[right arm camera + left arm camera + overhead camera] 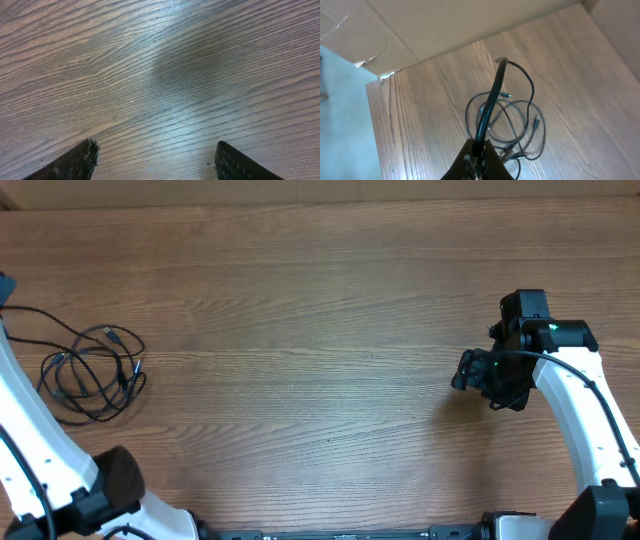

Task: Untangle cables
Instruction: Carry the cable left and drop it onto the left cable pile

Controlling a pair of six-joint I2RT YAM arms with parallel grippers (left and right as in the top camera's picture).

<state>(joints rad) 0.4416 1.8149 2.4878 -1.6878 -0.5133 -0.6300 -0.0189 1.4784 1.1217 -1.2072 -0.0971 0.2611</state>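
Wood-grain table (pixel 320 290), brown, grain running side to side.

Far left: cables (pixel 92 372), thin black cords in one loose tangle of overlapping loops. They lie flat near the table's left edge. One strand trails out of the heap toward the left border of the overhead view. Small plug ends show among the loops, too small and blurred to describe further.

Left gripper (pixel 477 160): fingers pinched together on one strand of the cables. The strand rises from the tips, bends over at its top and drops back into the heap. White left arm (pixel 40 450) shows bottom left in the overhead view.

Around it, left wrist view: tan cardboard (pixel 445 25) past the table's far edge, pale blue floor (pixel 340 110) off the table's side.

Right: right gripper (pixel 468 372), well apart from the cables, low over the wood. Green light (pixel 550 330) glows on the arm behind it. Its fingers (pixel 75 162) stand spread wide, with only wood grain showing between them.
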